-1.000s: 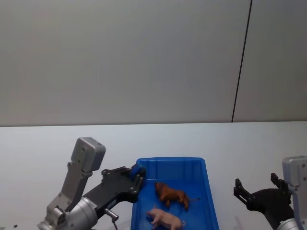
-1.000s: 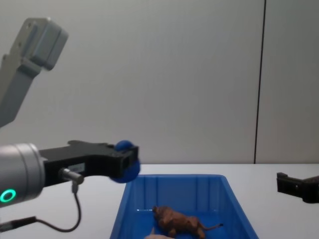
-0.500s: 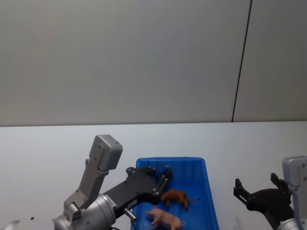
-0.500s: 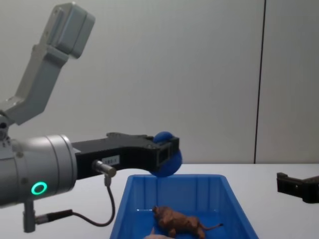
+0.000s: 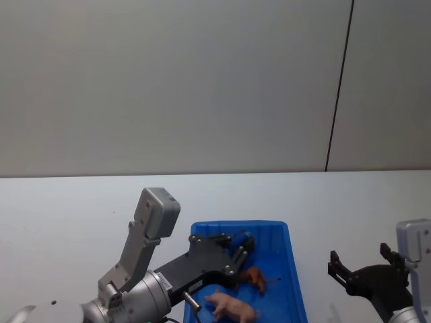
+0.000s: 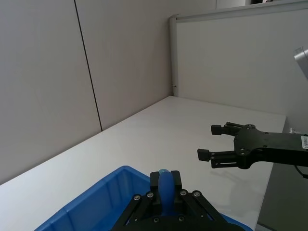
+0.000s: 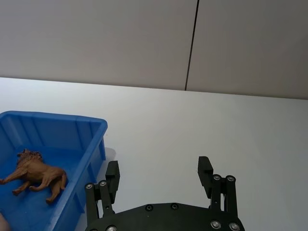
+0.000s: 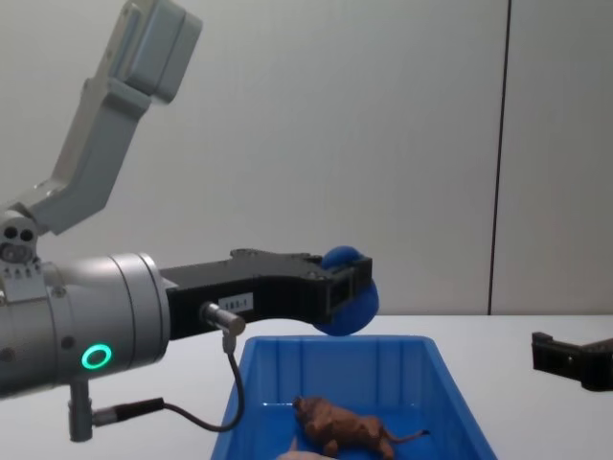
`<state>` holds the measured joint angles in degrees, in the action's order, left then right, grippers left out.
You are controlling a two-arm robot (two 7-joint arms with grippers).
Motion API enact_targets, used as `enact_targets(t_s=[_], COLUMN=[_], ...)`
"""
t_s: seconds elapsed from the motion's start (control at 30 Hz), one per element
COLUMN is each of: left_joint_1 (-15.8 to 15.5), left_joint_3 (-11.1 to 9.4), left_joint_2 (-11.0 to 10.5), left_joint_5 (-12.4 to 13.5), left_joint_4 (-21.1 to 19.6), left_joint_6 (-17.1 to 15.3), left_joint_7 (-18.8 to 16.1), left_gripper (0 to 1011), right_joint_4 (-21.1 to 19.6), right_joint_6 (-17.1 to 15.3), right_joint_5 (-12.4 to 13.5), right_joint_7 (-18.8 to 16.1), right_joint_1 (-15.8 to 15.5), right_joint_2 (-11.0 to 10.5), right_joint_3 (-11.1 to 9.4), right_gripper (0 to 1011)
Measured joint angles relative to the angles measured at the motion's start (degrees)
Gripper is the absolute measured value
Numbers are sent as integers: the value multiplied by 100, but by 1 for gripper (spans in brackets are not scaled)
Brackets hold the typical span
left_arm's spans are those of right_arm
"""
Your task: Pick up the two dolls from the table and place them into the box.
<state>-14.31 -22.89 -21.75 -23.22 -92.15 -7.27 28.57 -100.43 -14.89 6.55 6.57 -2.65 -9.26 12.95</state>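
Ribbed blue plastic box (image 5: 294, 269) holds maned brown lion doll (image 8: 340, 428); smooth pink doll (image 5: 232, 306).

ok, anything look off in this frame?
Yes: both dolls, the brown lion and the pink one, already lie in the box, yet the left gripper holds a small blue object above it.

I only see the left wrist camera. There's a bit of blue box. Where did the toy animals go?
Observer: Both lie inside the box. The lion is in the middle.
Operator: And the pink one?
Observer: The pink doll lies nearer the robot than the lion.
Operator: Is my end effector touching them?
Observer: No. The chest view has the left end effector, shut on a blue lump, well above the lion.
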Motion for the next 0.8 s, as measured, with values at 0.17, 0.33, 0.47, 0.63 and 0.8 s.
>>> enact_targets(t_s=[0.17,0.33,0.47,0.63,0.8], left_joint_1=[-14,-23,-28,-31,-34], left_joint_3=[-10,-14,-16,-19,-22], left_joint_2=[16,25,31,36,38], left_joint_5=[-5,-7,-9,-9,-9], left_joint_4=[11,18,23,26,29], left_joint_6=[8,12,15,19,21], left_joint_7=[46,72,88,102,111], left_gripper=[84,227,376,490,685], right_joint_4=[0,0,0,0,0], right_joint_6=[0,0,0,0,0], right_joint_5=[0,0,0,0,0], right_joint_7=[0,0,0,0,0], right_joint_1=[0,0,0,0,0], right_joint_2=[0,0,0,0,0], right_joint_3=[0,0,0,0,0], right_gripper=[1001,1001,1001,1001,1001])
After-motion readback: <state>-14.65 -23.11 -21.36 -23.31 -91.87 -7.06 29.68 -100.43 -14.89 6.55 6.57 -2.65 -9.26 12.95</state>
